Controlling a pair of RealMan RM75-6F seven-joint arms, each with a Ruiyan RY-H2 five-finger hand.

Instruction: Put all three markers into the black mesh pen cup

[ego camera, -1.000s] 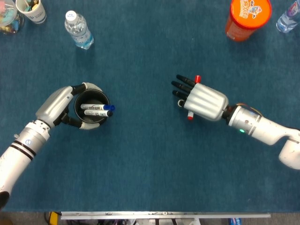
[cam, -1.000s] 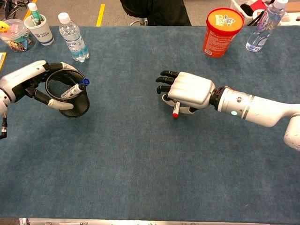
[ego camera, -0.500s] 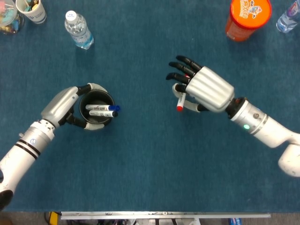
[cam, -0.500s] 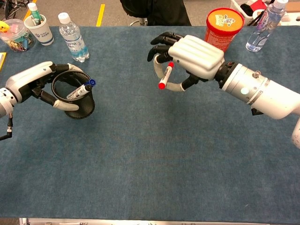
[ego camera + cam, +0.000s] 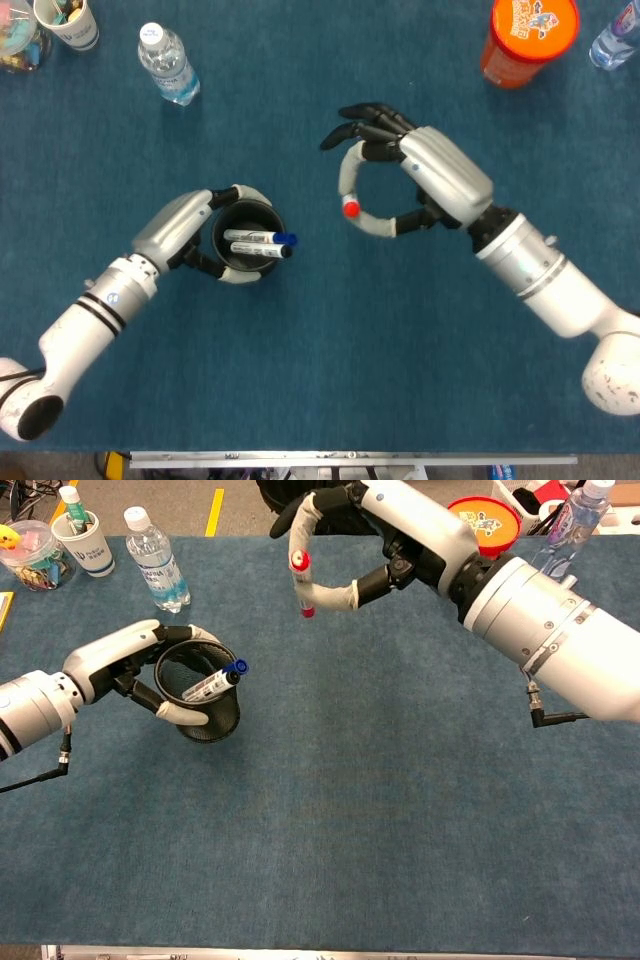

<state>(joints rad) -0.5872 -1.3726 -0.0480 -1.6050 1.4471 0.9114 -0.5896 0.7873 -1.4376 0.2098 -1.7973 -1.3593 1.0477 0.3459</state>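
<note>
Markers (image 5: 258, 242) numbering two lay inside the cup (image 5: 249, 240), their blue- and black-capped ends leaning on its right rim; in the chest view they stuck out slantwise past the rim of the black mesh (image 5: 213, 684). At far left stood a paper cup (image 5: 88, 542) and a water bottle (image 5: 168, 64) near the table's (image 5: 320, 340) back edge. The left hand (image 5: 183, 226) was wrapped around the cup from its left side, fingers curled along the wall, holding it just off or on the blue cloth; which, I could not tell. To the right, well apart from the cup, the right hand (image 5: 415, 180) was raised above the table, pinching the third marker (image 5: 300, 583) between thumb and a finger, red cap pointing down, the other fingers spread. Behind it stood an orange tub (image 5: 528, 38) and, at far right, a second bottle (image 5: 562, 535).
</note>
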